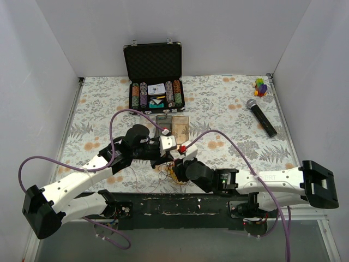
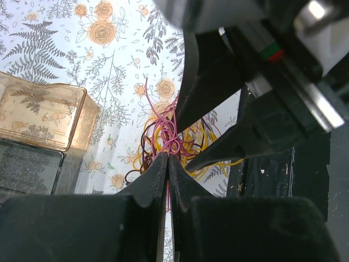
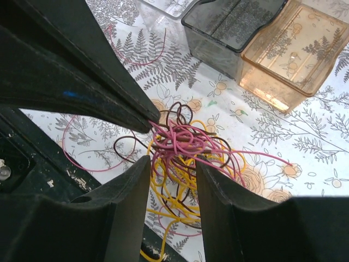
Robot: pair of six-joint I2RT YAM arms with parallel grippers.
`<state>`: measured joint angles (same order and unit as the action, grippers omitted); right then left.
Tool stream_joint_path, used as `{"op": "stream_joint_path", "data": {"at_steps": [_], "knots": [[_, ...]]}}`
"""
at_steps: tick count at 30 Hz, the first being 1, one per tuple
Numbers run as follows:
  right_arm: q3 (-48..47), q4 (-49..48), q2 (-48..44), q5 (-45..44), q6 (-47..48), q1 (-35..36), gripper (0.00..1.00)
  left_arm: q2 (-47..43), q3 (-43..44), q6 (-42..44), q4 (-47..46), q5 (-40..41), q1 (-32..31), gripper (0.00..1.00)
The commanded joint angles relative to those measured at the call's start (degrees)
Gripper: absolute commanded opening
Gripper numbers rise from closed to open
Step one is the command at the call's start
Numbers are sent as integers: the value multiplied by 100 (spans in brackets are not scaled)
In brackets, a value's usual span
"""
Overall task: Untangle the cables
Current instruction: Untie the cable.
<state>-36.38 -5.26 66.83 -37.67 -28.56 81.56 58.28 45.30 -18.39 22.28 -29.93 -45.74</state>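
A tangle of pink, yellow and brown cables (image 3: 185, 150) hangs from my left gripper above the floral cloth near the front edge; it also shows in the left wrist view (image 2: 172, 136) and small in the top view (image 1: 171, 172). My left gripper (image 2: 167, 159) is shut on a pink cable strand at the tangle's edge; in the right wrist view its fingers (image 3: 92, 82) come in from the upper left. My right gripper (image 3: 172, 169) is open, its fingers on either side of the tangle's lower part. In the top view the left gripper (image 1: 162, 160) and the right gripper (image 1: 175, 164) meet over the tangle.
An amber box (image 3: 289, 49) and a dark box (image 3: 229, 27) stand just behind the tangle. An open poker chip case (image 1: 154, 76) is at the back, a microphone (image 1: 262, 117) and a coloured toy (image 1: 261, 87) at the far right. The black base rail (image 1: 180, 204) borders the front.
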Motion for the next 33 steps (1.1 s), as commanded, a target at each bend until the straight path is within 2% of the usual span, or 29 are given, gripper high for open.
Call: {"op": "stream_joint_path", "data": {"at_steps": [1, 8, 10, 12, 16, 18, 26, 33], "knots": [[-343, -661, 251, -293, 17, 18, 46, -106, 234, -77, 13, 5, -49, 0], [-238, -722, 375, -461, -290, -131, 43, -124, 313, -173, 57, -56, -67, 0], [-185, -722, 384, -496, -352, -202, 39, -115, 357, -200, 74, -65, -67, 0], [-168, -687, 357, -487, -387, -272, 32, -124, 383, -200, 109, -57, -76, 0], [-124, -451, 156, -364, -492, -307, 7, -177, 401, -156, 180, 66, -76, 0], [-1, -231, -11, -250, -607, -307, 1, -212, 418, -103, 206, 233, -76, 0], [930, 517, -1118, 31, -1143, -307, 1, -458, 875, 240, 680, 1033, -67, 0], [1238, 1088, -1304, 67, -1302, -307, 1, -651, 1490, 292, 1436, 1323, -67, 0]]}}
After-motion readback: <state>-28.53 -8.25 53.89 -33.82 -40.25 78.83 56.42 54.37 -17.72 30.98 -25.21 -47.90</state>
